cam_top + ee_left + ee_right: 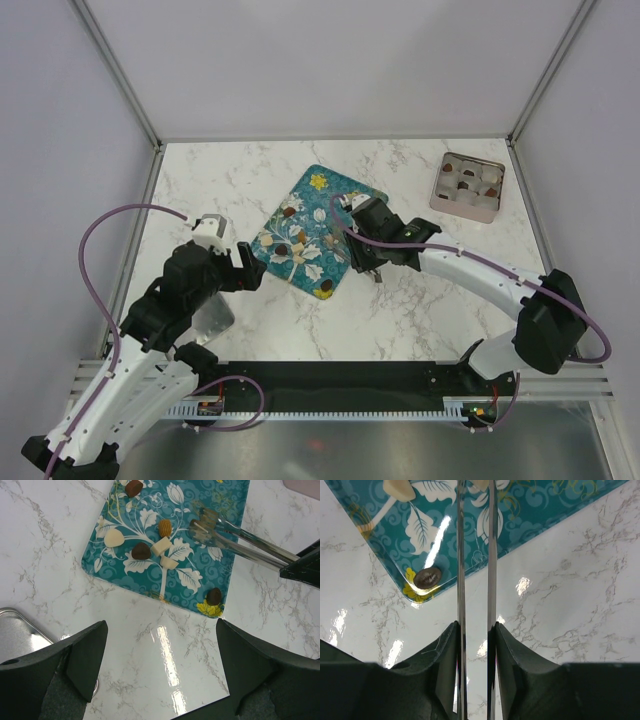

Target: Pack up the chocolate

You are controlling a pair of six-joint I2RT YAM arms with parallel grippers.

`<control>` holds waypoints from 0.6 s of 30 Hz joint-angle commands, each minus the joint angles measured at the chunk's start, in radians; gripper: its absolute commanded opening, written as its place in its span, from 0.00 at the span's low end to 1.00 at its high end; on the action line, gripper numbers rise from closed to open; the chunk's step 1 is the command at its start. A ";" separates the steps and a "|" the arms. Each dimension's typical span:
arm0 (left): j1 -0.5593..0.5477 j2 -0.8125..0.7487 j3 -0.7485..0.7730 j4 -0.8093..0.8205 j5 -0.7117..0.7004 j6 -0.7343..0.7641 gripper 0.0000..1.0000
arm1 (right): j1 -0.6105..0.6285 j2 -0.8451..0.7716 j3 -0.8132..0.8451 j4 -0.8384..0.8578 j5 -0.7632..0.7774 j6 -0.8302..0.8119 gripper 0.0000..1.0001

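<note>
The chocolate lies on a teal flowered tray: in the left wrist view a dark piece, a tan ribbed one, cream pieces and a dark piece at the tray's near corner, which also shows in the right wrist view. My right gripper is shut on metal tongs. Their tips hover over the tray's right part, closed on a piece of chocolate. My left gripper is open and empty over the marble, just off the tray's near-left edge.
A pinkish compartment box holding several chocolates stands at the back right. A shiny metal lid lies under my left arm. Grey walls and metal posts close in the marble table.
</note>
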 commanded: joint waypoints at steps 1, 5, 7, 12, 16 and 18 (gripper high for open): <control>0.000 -0.009 0.014 0.030 -0.028 0.025 0.97 | -0.002 0.023 0.078 0.001 0.020 0.020 0.40; 0.000 -0.011 0.016 0.030 -0.028 0.025 0.97 | -0.028 0.045 0.103 -0.006 -0.006 0.023 0.40; 0.000 -0.009 0.014 0.030 -0.028 0.025 0.97 | -0.040 0.055 0.112 -0.005 -0.017 0.028 0.39; 0.000 -0.011 0.014 0.028 -0.027 0.025 0.97 | -0.088 0.059 0.129 -0.006 -0.055 0.039 0.39; 0.000 -0.011 0.014 0.030 -0.027 0.027 0.97 | -0.128 0.052 0.138 -0.005 -0.093 0.051 0.39; 0.000 -0.011 0.014 0.030 -0.027 0.025 0.97 | -0.148 0.052 0.143 -0.005 -0.101 0.052 0.39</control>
